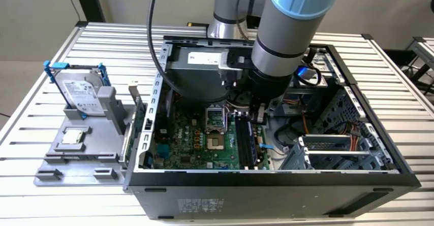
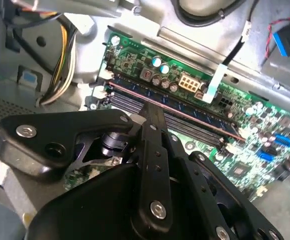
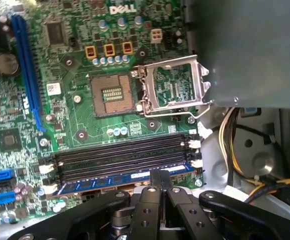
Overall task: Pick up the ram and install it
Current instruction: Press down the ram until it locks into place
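End effector [image 3: 157, 181] pressed together on top edge of long dark blue-green ram stick [image 3: 120, 179], apparently seated in the outermost black memory slot.

Uneven pressure could leave one end unlatched; the white end clips [image 3: 197, 163] cannot be judged closed.

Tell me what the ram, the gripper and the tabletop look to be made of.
The ram: circuit board with a blue coating, apparently fibreglass laminate; it sits edge-on in a slot of the motherboard.
The gripper: matte black links, probably anodised metal or hard plastic, joined by bright silver screws and pins.
The tabletop: pale grey slotted profiles with a dull sheen, most likely aluminium extrusion.
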You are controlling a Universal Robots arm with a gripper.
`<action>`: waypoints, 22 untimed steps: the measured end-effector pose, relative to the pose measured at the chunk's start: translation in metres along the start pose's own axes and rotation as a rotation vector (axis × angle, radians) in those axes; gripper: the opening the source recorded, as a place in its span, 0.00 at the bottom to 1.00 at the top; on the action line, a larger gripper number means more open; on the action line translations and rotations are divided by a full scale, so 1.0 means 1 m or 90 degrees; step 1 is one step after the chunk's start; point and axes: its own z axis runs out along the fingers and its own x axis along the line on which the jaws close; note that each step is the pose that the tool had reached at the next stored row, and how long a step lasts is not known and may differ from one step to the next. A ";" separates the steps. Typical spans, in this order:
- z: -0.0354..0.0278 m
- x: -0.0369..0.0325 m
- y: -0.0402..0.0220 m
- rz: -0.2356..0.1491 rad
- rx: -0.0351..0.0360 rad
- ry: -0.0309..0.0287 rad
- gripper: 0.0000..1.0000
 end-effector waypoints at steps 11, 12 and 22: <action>0.0010 0.0033 -0.0009 -0.047 -0.0006 -0.0002 0.00; 0.0009 0.0054 -0.0014 -0.047 -0.0006 -0.0002 0.00; 0.0081 0.0185 -0.0036 -0.044 -0.0002 0.0000 0.00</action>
